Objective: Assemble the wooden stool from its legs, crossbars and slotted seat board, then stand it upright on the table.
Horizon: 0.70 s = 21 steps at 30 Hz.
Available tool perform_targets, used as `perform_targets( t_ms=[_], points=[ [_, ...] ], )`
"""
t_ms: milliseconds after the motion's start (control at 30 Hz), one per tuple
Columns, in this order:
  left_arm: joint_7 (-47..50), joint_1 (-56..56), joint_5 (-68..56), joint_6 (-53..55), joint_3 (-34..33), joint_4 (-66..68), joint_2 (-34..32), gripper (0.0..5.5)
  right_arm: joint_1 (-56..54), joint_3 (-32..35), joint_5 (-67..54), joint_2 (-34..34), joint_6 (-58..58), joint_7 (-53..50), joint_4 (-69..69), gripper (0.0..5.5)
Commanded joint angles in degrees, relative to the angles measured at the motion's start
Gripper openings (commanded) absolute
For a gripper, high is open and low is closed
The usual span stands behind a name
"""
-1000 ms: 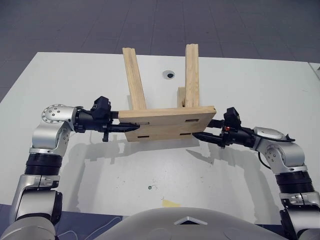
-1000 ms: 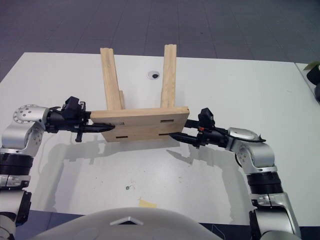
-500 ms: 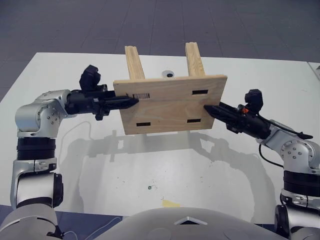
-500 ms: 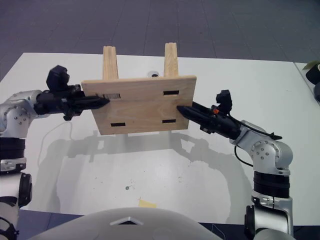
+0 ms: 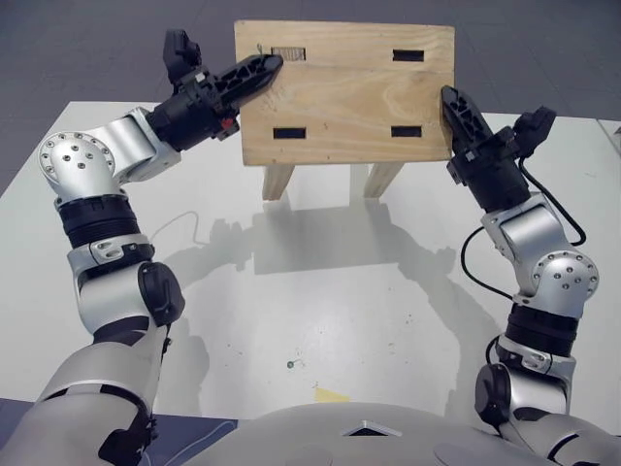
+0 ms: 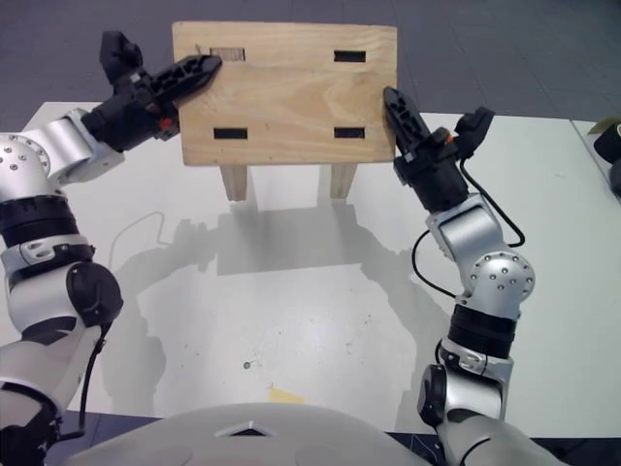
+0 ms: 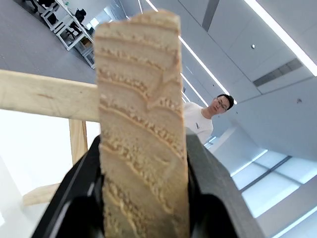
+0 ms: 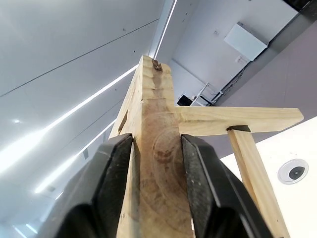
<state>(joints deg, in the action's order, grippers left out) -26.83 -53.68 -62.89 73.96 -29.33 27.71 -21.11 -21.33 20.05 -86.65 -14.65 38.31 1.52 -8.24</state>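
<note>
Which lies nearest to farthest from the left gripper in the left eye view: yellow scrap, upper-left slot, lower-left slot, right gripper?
1. Upper-left slot, beside the left gripper on the seat board.
2. Lower-left slot, just below, same side.
3. Right gripper, at the board's opposite edge.
4. Yellow scrap, on the table near the robot.

Bright, even light comes from overhead. The white surface (image 5: 320, 330) looks slightly washed out, and the stool (image 5: 344, 92) throws a soft grey shadow onto it toward 6 o'clock. The head views are sharp. In the right wrist view a ceiling light strip (image 8: 167, 25) glares white, and the nearest wood blurs at 6 o'clock.
</note>
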Motion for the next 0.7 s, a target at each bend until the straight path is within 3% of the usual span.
perform_targets(
  t_ms=[33, 300, 700],
  points=[
    [22.28, -7.39, 3.49, -14.97, -8.56, 11.32, 2.88, 1.35, -14.38, 3.11, 0.08, 2.23, -7.51, -8.43, 3.06, 1.31],
    [28.56, -8.85, 5.17, -24.29, -11.16, 16.42, 3.46, 2.65, -11.59, 4.88, 8.22, 4.06, -12.07, -9.96, 8.85, 2.44],
    [29.31, -0.39, 4.15, -18.48, -9.77, 8.34, 4.57, 4.57, -3.54, 3.42, 19.17, 8.22, -14.37, -6.58, 8.55, 4.29]
  ],
)
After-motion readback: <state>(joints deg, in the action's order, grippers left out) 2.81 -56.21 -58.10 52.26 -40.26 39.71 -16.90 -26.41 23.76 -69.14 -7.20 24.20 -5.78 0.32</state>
